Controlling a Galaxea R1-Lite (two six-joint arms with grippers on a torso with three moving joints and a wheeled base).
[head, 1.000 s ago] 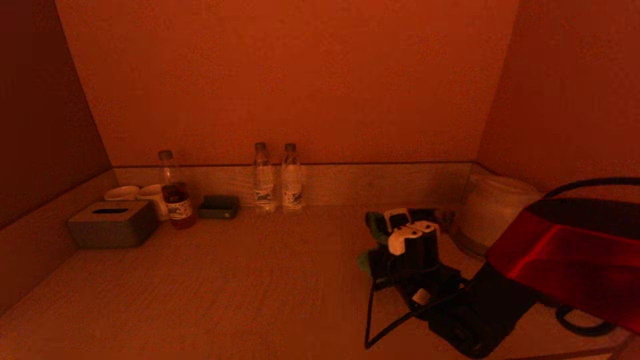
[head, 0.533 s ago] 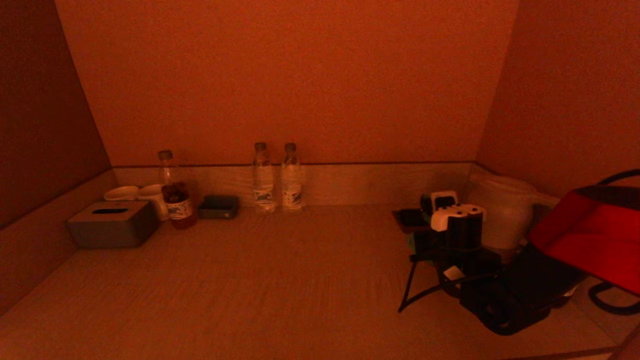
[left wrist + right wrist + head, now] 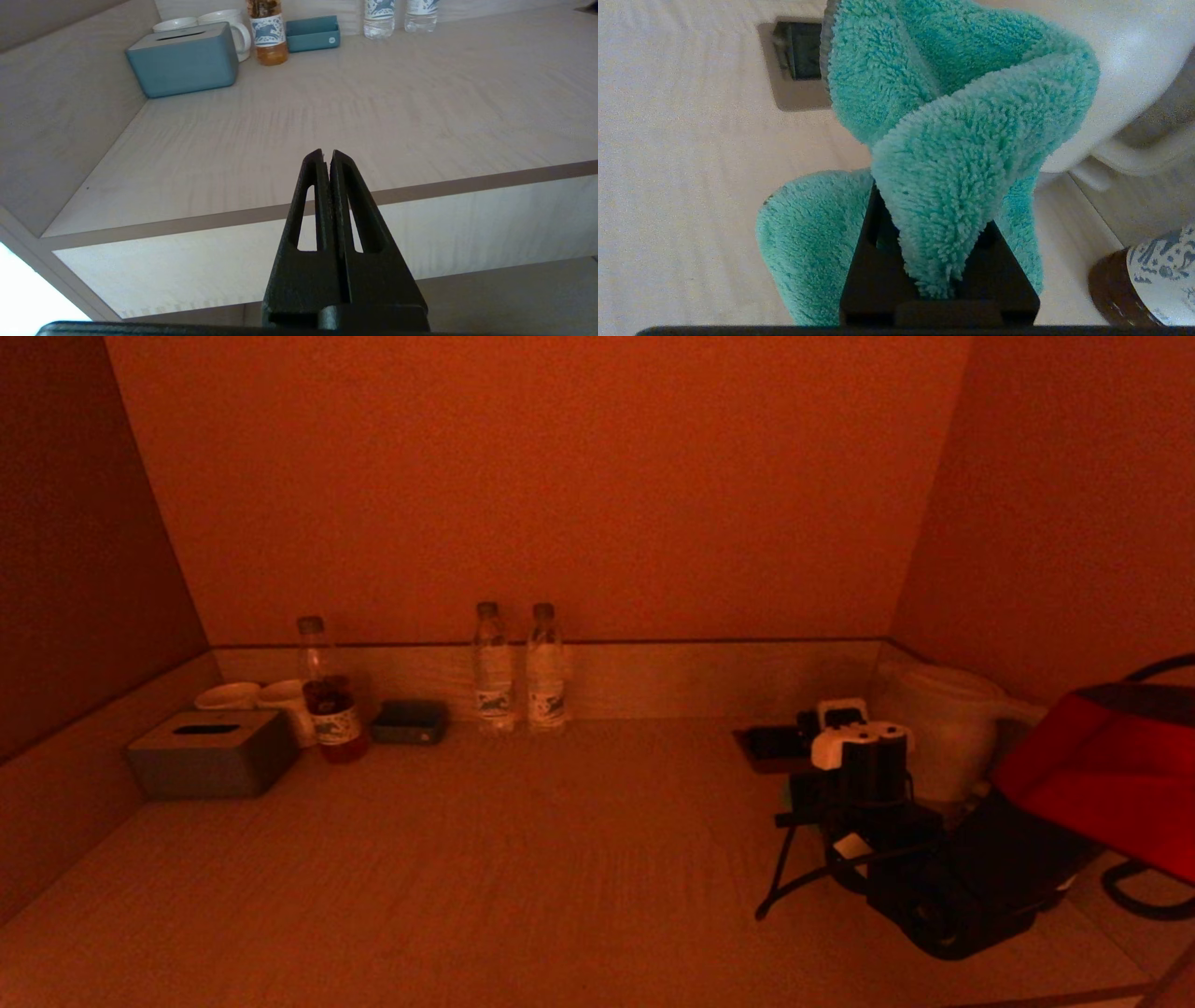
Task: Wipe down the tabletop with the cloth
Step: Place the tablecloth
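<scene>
My right gripper [image 3: 845,775] is at the back right of the light wood tabletop [image 3: 523,859], low over it and close beside the white kettle. It is shut on a fluffy teal cloth [image 3: 952,140]. In the right wrist view the cloth bunches up between the black fingers [image 3: 871,266] and spreads onto the table on both sides, hiding the fingertips. In the head view the gripper hides most of the cloth. My left gripper [image 3: 325,156] is shut and empty, parked in front of the table's front edge [image 3: 467,186], outside the head view.
A white kettle [image 3: 934,728] and a dark recessed panel [image 3: 770,745] stand by the right gripper. A brown bottle [image 3: 1143,275] is close to it. Two water bottles [image 3: 518,667], a tea bottle [image 3: 327,695], cups [image 3: 252,698], a small box [image 3: 409,721] and a tissue box [image 3: 210,751] line the back left. Walls close in three sides.
My right arm has carried the cloth to the right and toward the back, from the middle right of the table to beside the kettle. It has slowed over the last half second.
</scene>
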